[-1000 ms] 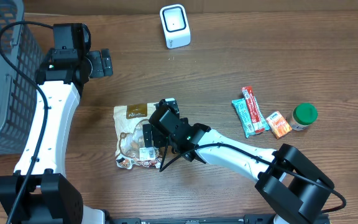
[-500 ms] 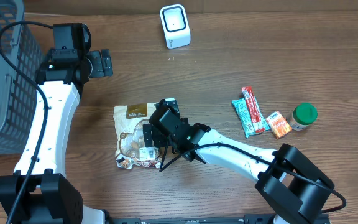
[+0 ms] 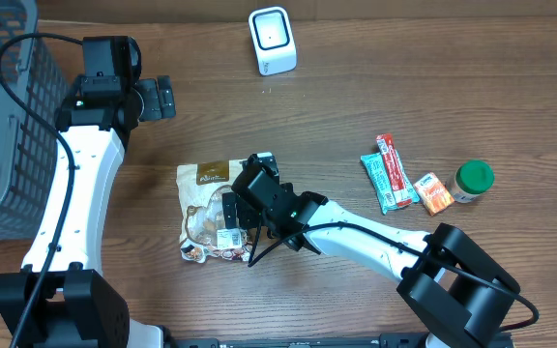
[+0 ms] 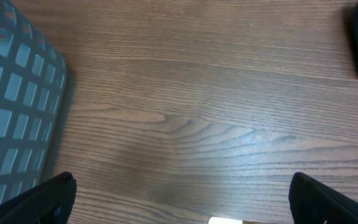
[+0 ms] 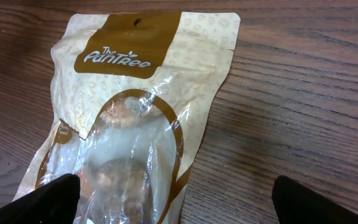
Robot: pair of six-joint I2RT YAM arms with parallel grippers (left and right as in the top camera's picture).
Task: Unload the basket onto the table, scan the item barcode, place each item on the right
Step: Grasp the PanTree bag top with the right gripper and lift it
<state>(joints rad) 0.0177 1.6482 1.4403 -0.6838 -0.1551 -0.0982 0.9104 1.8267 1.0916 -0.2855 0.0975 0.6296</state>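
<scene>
Pouch [image 3: 204,198]: lies flat beneath our right gripper [image 3: 243,208]
Handling: we judge it light, crinkly, slippery; pinch the sealed brown top edge
Grippers: right and left gripper [image 3: 159,98] both spread wide, empty

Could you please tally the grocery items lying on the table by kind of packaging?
Snack bag: 1
Wrapped bars, a teal bar and a red bar: 2
Orange packet: 1
Green-lidded jar: 1
Total: 5

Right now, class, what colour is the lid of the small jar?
The lid is green, seen best in the overhead view.
</scene>
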